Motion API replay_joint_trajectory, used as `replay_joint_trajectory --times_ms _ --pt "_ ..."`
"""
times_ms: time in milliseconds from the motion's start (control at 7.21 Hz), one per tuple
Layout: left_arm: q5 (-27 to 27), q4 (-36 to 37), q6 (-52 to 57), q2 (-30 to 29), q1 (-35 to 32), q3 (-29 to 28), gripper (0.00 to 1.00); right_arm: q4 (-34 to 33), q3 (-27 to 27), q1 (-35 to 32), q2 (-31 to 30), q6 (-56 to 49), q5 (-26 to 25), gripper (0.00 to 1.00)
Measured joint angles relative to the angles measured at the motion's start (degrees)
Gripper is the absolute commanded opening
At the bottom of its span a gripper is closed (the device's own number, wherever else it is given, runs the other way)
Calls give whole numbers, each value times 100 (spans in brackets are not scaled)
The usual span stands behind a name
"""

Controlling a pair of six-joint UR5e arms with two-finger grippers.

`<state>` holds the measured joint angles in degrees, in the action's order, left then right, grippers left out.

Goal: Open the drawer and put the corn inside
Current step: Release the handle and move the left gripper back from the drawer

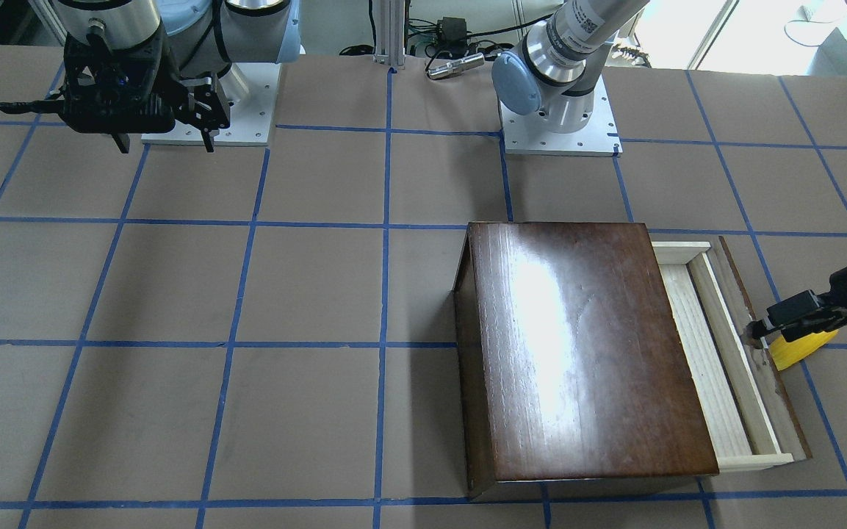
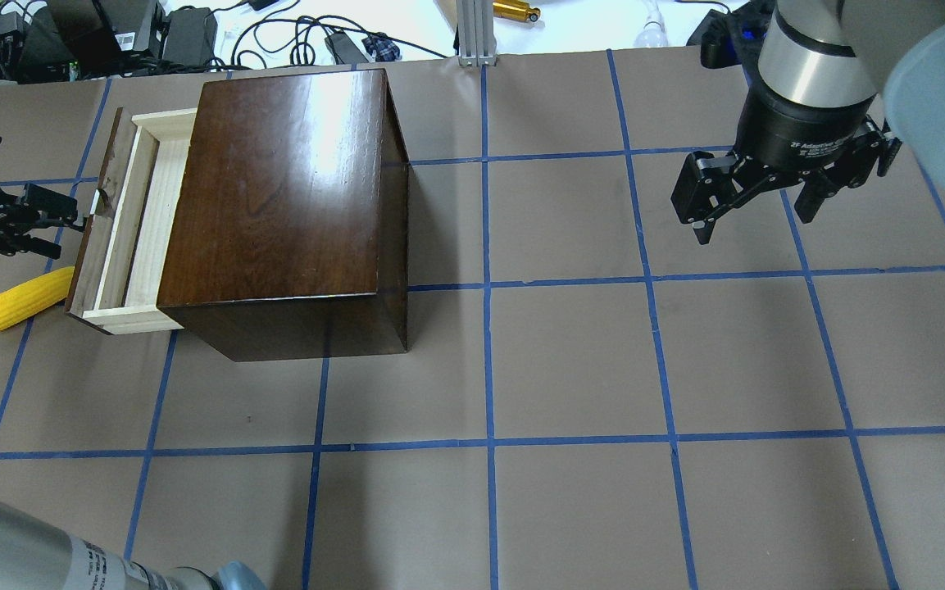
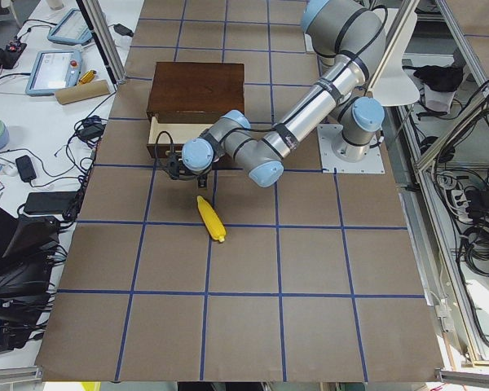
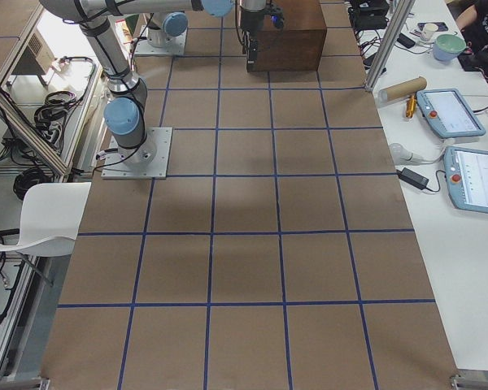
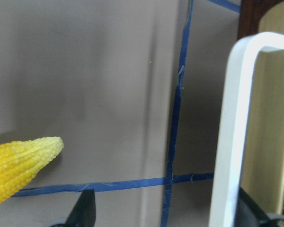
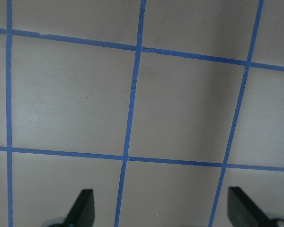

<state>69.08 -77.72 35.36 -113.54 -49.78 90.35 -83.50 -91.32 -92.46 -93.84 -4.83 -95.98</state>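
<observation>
The dark brown cabinet point(image 2: 283, 188) stands on the table's left half. Its drawer point(image 2: 144, 221) is pulled partly out, showing the pale wood tray point(image 1: 709, 353) behind the dark front panel point(image 2: 95, 238). My left gripper point(image 2: 70, 215) is open at the drawer's small metal pull point(image 5: 236, 132), which sits just inside one finger in the left wrist view. The yellow corn point(image 2: 21, 300) lies on the table beside the drawer front, near the left gripper; it also shows in the front-facing view point(image 1: 801, 349) and the left wrist view point(image 5: 19, 163). My right gripper point(image 2: 755, 221) is open and empty, high over the right half.
The table is brown with a grid of blue tape lines point(image 2: 484, 287). Cables and power bricks point(image 2: 152, 33) lie past the far edge behind the cabinet. A side bench with tablets point(image 4: 464, 146) runs along the far side. The right arm's base plate point(image 1: 210, 103) is at the near edge.
</observation>
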Motion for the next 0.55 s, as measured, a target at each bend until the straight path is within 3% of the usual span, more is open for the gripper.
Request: replay_joint_trajectory --times_ms 277,555 --pt "456 -165 12 325 -23 -168 100 0 0 0 1 0 -4 100" --pt "1247 16 125 385 -15 -219 100 0 0 0 -2 0 -1 100"
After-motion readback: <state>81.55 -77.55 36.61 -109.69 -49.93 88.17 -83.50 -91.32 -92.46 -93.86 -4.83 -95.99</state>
